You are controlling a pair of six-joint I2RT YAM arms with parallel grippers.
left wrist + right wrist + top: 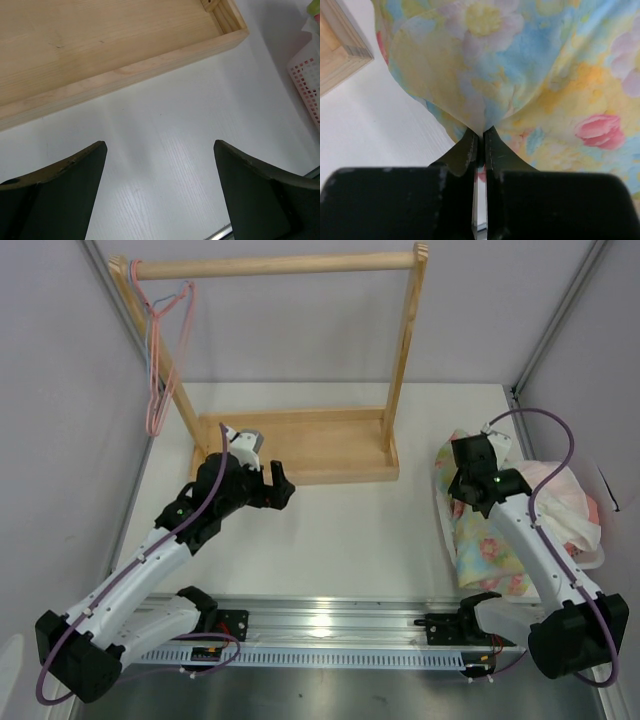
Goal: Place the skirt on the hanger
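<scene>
The right gripper (481, 134) has its two dark fingers pressed together on a fold of the skirt (520, 65). This is a thin soft cloth in pale yellow, blue and green with pink flowers. The rest of the skirt lies under and beyond this gripper over the white basket (330, 530). The left gripper (159, 145) is spread wide and holds nothing. Just ahead of it is the smooth wooden base of the rack (100, 45). The hanger (152, 400), of thin pink wire, hangs from the rack's round bar, well apart from the left gripper.
</scene>
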